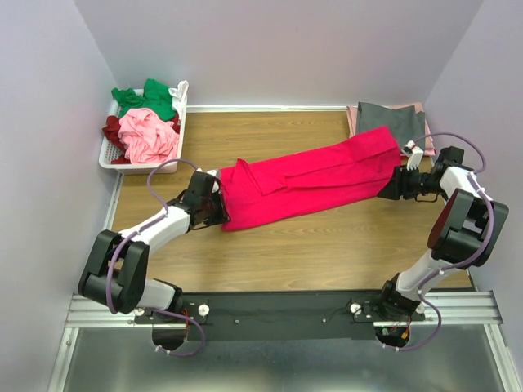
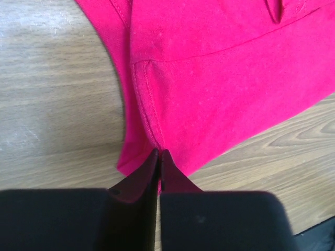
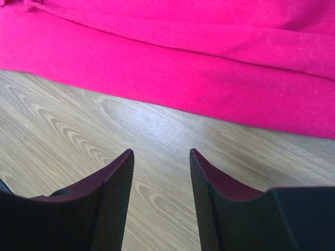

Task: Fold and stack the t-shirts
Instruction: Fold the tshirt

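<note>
top external: basket (image 1: 104,153) of tees (image 1: 147,135) (green, pink, maroon)

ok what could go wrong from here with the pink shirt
The left gripper pinches only the hem edge of the bright crimson-pink t-shirt, so it may slip out. The right gripper is open over the wooden table, so a one-sided pull could drag the shirt askew, perhaps against the folded grey t-shirt.

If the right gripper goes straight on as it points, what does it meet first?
Probably the edge of the crimson shirt; only bare table lies before the open right gripper. Depth is unclear.
</note>
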Available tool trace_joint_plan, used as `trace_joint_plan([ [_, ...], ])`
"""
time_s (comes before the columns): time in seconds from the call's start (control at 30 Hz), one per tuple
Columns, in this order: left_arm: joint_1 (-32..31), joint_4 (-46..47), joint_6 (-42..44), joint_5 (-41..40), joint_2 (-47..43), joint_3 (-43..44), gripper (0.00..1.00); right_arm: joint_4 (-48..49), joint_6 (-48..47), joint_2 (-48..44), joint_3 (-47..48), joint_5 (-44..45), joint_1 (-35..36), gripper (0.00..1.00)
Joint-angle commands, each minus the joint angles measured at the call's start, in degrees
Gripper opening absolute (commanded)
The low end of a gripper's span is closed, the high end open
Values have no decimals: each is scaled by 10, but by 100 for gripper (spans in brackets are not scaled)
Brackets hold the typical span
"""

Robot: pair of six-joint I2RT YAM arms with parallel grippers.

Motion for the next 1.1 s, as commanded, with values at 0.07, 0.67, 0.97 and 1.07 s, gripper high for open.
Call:
trace_joint_plan([
  [0.07, -7, 13, -13, 19, -23, -18, 0, -11, -9, -18, -1, 13, -8, 54],
  [0.67, -8, 80, -111, 40, -174, -116, 0, -13, 80, 99, 195, 131, -35, 55],
  [0.97, -7, 78, -115, 44, -206, -139, 0, -14, 102, 215, 297, 144, -35, 55],
  [1.07, -7, 86, -113, 53, -202, -142, 0, -15, 105, 235, 314, 163, -35, 55],
])
